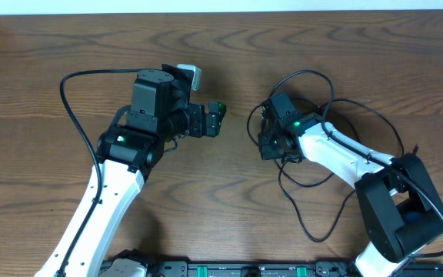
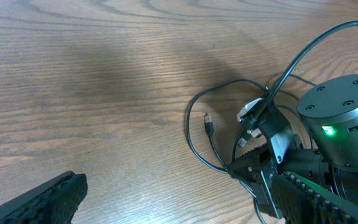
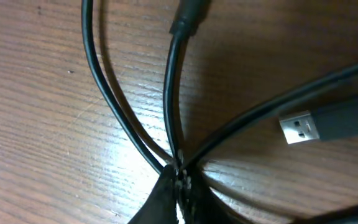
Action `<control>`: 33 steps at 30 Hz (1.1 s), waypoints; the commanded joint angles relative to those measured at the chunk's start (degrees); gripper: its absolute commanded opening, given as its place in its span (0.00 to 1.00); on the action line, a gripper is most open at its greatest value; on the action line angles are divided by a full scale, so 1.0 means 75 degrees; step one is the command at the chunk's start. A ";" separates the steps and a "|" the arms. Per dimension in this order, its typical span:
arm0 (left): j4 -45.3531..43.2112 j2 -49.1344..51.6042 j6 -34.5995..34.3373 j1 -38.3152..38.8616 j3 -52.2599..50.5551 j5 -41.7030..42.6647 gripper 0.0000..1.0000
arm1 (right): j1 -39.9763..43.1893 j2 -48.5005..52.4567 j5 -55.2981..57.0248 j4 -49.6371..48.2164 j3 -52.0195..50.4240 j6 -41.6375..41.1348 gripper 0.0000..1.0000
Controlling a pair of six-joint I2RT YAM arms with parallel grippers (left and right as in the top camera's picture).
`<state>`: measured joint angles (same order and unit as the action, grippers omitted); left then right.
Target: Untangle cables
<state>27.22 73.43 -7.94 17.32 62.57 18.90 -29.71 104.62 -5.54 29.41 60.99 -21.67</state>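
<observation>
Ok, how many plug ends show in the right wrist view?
2: a silver rectangular USB plug at right and a black moulded plug end cut off by the top edge; others may be hidden outside this view.

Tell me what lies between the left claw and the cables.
Only bare table separates the left claw from the cables, seen in the overhead view.

Three views: one high, two close.
The overhead camera looks straight down on the table (image 1: 37, 77); the left wrist camera faces slantwise across it toward the cables (image 2: 209, 124); the right wrist camera hangs very close above those same cables.
</observation>
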 commanded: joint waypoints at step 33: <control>0.0029 0.0041 -0.0067 -0.0020 0.0169 -0.0076 1.00 | 0.0221 -0.3675 0.2894 -0.3841 0.3818 0.2550 0.01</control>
<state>27.22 73.43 -7.97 17.32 62.57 18.90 -28.93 76.38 9.96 0.12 88.40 -6.87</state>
